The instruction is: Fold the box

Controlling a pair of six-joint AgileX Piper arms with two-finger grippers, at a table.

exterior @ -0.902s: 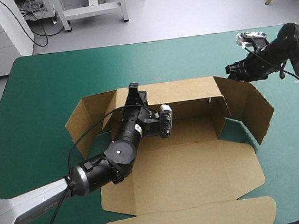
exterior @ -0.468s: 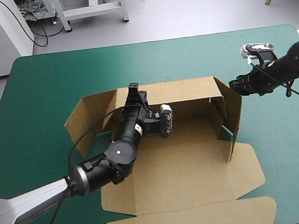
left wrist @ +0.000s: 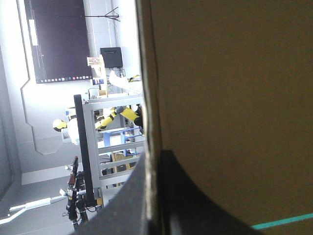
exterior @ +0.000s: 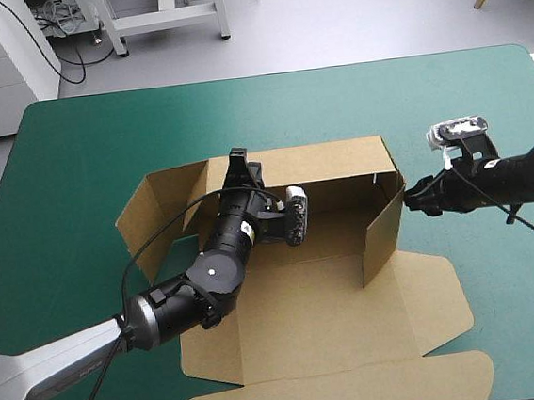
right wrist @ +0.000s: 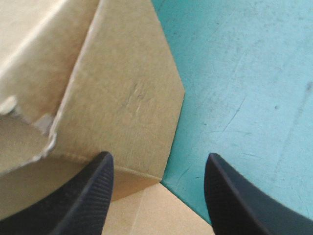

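Teal-green cover (exterior: 83, 161); wrist view: right pincer (right wrist: 157, 156) spread, perhaps touching box (exterior: 333, 298).

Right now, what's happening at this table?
Two arms are folding a brown box on the teal-green table. The left pincer is shut on the top edge of the raised back wall. The right pincer is open, at the outer face of the right flap, which stands upright, angled in over the base. The left flap splays outward and the lid lies flat in front.
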